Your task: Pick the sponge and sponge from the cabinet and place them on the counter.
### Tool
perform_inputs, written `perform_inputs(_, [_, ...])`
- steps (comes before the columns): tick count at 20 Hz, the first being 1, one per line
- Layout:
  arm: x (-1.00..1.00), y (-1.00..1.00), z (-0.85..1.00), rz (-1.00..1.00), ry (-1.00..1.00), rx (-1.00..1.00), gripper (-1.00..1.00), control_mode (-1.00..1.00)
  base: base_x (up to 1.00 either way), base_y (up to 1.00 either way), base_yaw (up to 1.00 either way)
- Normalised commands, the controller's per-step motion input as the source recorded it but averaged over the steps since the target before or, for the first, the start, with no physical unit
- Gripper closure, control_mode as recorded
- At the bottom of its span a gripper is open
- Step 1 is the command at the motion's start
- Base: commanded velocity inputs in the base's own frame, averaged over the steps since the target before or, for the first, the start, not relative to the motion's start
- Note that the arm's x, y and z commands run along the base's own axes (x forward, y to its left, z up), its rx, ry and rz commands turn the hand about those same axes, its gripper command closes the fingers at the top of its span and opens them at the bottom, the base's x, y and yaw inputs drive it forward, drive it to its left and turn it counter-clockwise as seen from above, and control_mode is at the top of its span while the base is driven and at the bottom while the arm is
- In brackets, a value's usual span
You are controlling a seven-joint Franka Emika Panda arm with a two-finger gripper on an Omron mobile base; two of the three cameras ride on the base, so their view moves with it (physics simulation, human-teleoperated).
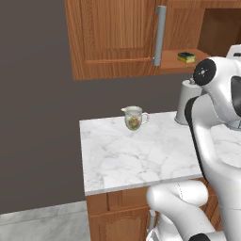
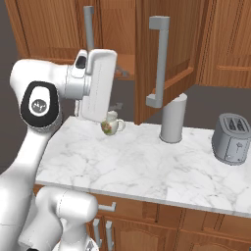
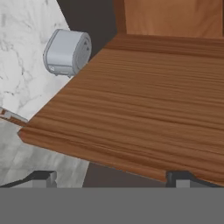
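Note:
A yellow sponge (image 1: 186,57) with a dark green top lies on the shelf of the open reddish-brown cabinet (image 1: 113,37). In the hand view my gripper (image 3: 111,179) is open, with nothing between its fingertips (image 3: 43,177). It hovers just off the free edge of the open cabinet door and looks at its wooden inner face. In the right base view my white hand (image 2: 98,83) is raised to shelf height in front of the open cabinet door (image 2: 166,44). The white marble counter (image 1: 141,155) lies below.
A floral jug (image 1: 134,117) stands at the counter's back left. A tall grey cylinder (image 2: 174,117) stands under the open door with its long bar handle (image 2: 159,61). A grey toaster (image 2: 232,137) sits at the right.

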Motion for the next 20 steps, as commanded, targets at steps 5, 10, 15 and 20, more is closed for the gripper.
perform_inputs(5, [0.42,-0.03,-0.22,0.00,0.05,0.00,-1.00,-1.00,0.00,0.00,0.00])
perform_inputs(10, [0.41,-0.06,-0.08,0.00,0.01,0.00,-1.00,-1.00,0.00,0.00,0.00])
perform_inputs(15, [0.19,-0.30,0.00,-0.01,0.00,0.00,-1.00,-1.00,0.00,0.00,0.00])
perform_inputs(20, [0.20,-0.21,0.00,-0.06,0.00,0.00,-1.00,-1.00,0.00,0.00,0.00])
